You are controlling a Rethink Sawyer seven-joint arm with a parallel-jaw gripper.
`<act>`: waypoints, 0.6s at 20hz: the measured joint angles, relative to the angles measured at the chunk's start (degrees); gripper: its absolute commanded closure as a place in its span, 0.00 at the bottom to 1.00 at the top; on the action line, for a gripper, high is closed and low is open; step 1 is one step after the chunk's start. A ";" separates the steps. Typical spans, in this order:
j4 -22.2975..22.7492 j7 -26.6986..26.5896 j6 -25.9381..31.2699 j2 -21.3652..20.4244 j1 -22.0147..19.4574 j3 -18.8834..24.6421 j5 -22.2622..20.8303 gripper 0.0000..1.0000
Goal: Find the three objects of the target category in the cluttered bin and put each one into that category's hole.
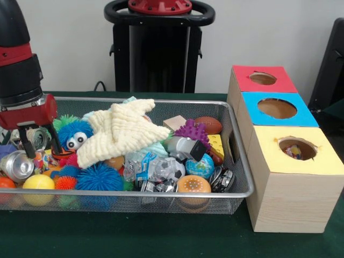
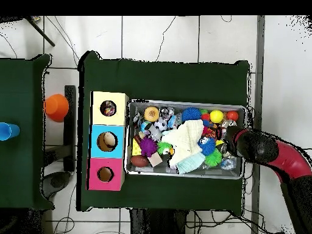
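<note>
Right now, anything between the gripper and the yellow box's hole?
Yes. The gripper sits at the bin's end farthest from the yellow-topped box's hole; the cream cloth, purple spiky ball and bin's end wall lie between. Hole mouth unblocked.

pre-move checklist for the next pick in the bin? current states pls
1. Gripper over the wire bin, at its end far from the boxes: ok.
2. Fingers open, nothing clamped between them: ok.
3. Confetti piece exposed near the gripper: cannot tell; bits of multicolour show under it, amid clutter.
4. Yellow box hole unblocked: ok, something multicoloured already lies inside.
5. Cream cloth covers the bin's middle and may hide targets: not ok.
6. Silver can sits close beside the fingers, collision risk: not ok.
</note>
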 measured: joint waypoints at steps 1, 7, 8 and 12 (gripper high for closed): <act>-0.03 0.00 0.12 0.01 -0.06 -0.01 0.20 0.00; -0.47 0.00 0.21 0.04 -0.04 0.00 0.40 0.00; -0.54 0.00 0.21 0.05 -0.04 0.00 0.40 0.00; -0.79 0.00 0.20 0.15 -0.04 -0.01 0.34 0.00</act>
